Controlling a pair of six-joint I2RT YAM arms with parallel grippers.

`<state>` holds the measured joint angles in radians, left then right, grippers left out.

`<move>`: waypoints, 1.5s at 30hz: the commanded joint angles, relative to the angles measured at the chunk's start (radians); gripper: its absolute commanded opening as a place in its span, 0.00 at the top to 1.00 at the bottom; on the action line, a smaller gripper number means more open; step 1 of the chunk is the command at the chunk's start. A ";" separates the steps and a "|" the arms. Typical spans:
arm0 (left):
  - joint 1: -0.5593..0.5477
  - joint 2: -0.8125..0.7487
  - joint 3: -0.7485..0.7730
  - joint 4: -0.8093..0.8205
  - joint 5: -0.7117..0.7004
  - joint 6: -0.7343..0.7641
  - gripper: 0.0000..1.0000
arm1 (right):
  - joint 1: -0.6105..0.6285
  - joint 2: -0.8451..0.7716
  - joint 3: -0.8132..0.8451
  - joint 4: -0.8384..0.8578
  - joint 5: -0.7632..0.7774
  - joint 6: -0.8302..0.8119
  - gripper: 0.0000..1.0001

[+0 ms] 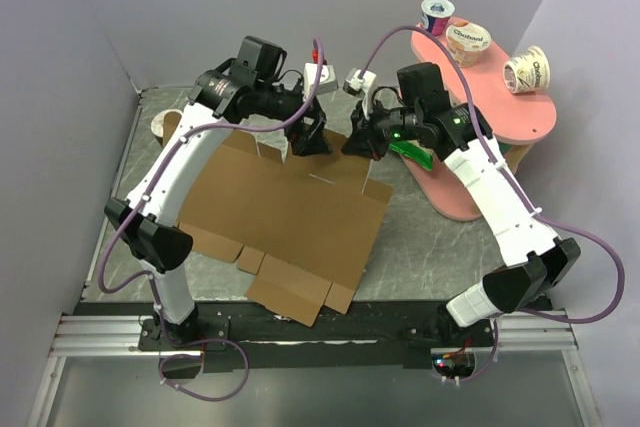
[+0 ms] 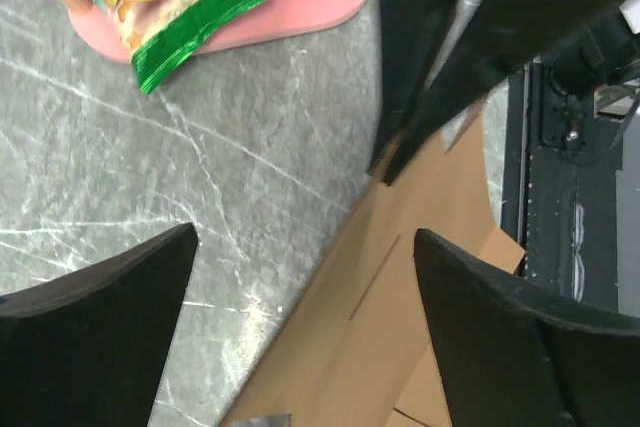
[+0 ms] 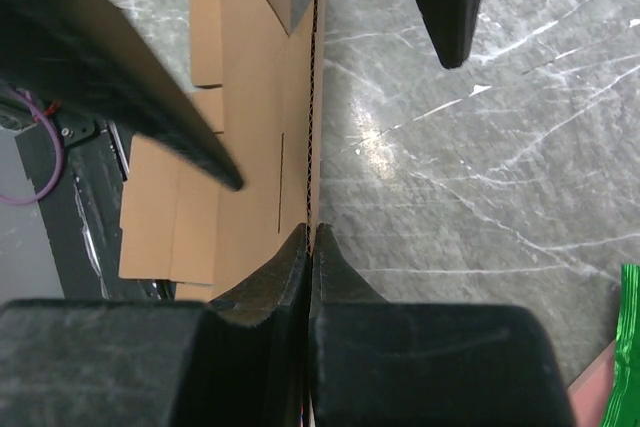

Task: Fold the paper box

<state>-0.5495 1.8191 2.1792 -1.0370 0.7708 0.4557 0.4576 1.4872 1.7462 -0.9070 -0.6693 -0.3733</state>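
Grey marbled table (image 1: 420, 237) — flat paper box (image 1: 290, 212), pink stand (image 1: 500, 107) on it

Left end effector (image 1: 308, 143) agape; right end effector (image 1: 360, 145) clamped

Overhead wide, wrists close — paper box (image 1: 290, 217) shared

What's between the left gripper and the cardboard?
Nothing visible. The open left gripper hangs over the cardboard's far edge, with only sheet and table below it. The right gripper is shut on that same edge, beside it, not underneath.
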 commanded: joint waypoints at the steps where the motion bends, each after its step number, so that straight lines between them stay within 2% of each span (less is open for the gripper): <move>1: -0.004 0.008 -0.002 0.025 -0.021 0.002 0.12 | 0.015 -0.048 -0.019 0.014 -0.006 -0.010 1.00; 2: -0.004 0.006 -0.004 0.031 -0.018 -0.002 0.19 | 0.015 -0.051 -0.028 0.017 -0.003 -0.007 1.00; 7: -0.006 -0.009 -0.035 0.048 -0.011 -0.005 0.37 | 0.016 -0.070 -0.060 0.052 0.000 -0.006 0.99; 8: -0.006 -0.015 -0.042 0.048 -0.011 -0.002 0.53 | 0.015 -0.073 -0.073 0.060 0.002 -0.006 0.99; 11: -0.006 -0.030 -0.071 0.049 -0.019 0.005 0.70 | 0.015 -0.082 -0.094 0.086 0.022 -0.004 0.96; 14: -0.006 -0.046 -0.099 0.058 -0.015 0.005 0.73 | 0.013 -0.088 -0.112 0.115 0.034 -0.001 0.88; 15: -0.004 -0.047 -0.108 0.060 -0.010 0.006 0.74 | 0.015 -0.096 -0.117 0.128 0.043 0.004 0.79; 16: -0.004 -0.050 -0.111 0.060 -0.004 0.008 0.76 | 0.012 -0.102 -0.129 0.154 0.050 0.008 0.76; 19: -0.004 -0.067 -0.133 0.063 -0.024 0.017 0.83 | -0.016 -0.131 -0.154 0.204 0.048 0.034 0.50; 20: -0.003 -0.073 -0.137 0.068 -0.025 0.017 0.87 | -0.031 -0.140 -0.169 0.248 0.047 0.046 0.33; 22: 0.005 -0.083 -0.151 0.078 -0.016 0.020 0.87 | -0.083 -0.172 -0.189 0.289 0.036 0.086 0.19; 23: 0.010 -0.092 -0.154 0.084 -0.011 0.017 0.90 | -0.102 -0.183 -0.194 0.322 0.034 0.100 0.05; 24: 0.016 -0.098 -0.159 0.100 -0.008 0.014 0.92 | -0.137 -0.206 -0.200 0.344 0.036 0.117 0.01; 26: 0.037 -0.125 -0.163 0.139 -0.001 -0.002 0.94 | -0.161 -0.229 -0.209 0.375 0.057 0.175 0.00; 29: 0.089 -0.203 -0.214 0.296 0.009 -0.072 0.93 | -0.184 -0.281 -0.229 0.436 0.124 0.270 0.00; 30: 0.105 -0.230 -0.272 0.358 0.010 -0.118 0.93 | -0.185 -0.309 -0.237 0.472 0.158 0.302 0.00; 32: 0.155 -0.326 -0.347 0.556 0.007 -0.164 0.93 | -0.188 -0.338 -0.273 0.516 0.197 0.408 0.00; 34: 0.218 -0.395 -0.491 0.696 0.028 -0.251 0.92 | -0.191 -0.386 -0.312 0.590 0.194 0.456 0.00; 35: 0.244 -0.456 -0.536 0.845 0.047 -0.293 0.93 | -0.198 -0.401 -0.350 0.612 0.186 0.462 0.00; 36: 0.273 -0.478 -0.603 0.898 0.103 -0.377 0.92 | -0.204 -0.418 -0.362 0.631 0.183 0.470 0.00; 38: 0.365 -0.513 -0.637 1.016 0.189 -0.449 0.91 | -0.232 -0.418 -0.379 0.648 0.124 0.452 0.00; 39: 0.393 -0.518 -0.650 1.029 0.235 -0.542 0.91 | -0.264 -0.401 -0.381 0.651 0.096 0.436 0.00; 40: 0.431 -0.521 -0.654 1.067 0.313 -0.572 0.90 | -0.276 -0.390 -0.389 0.657 0.020 0.406 0.00; 44: 0.465 -0.546 -0.711 1.135 0.390 -0.629 0.89 | -0.303 -0.296 -0.378 0.697 -0.194 0.298 0.00; 45: 0.473 -0.549 -0.720 1.166 0.407 -0.659 0.90 | -0.301 -0.282 -0.373 0.704 -0.206 0.280 0.00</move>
<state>-0.0948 1.2896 1.5047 -0.0677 1.0073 -0.0509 0.1623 1.1294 1.3712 -0.2832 -0.6853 -0.0021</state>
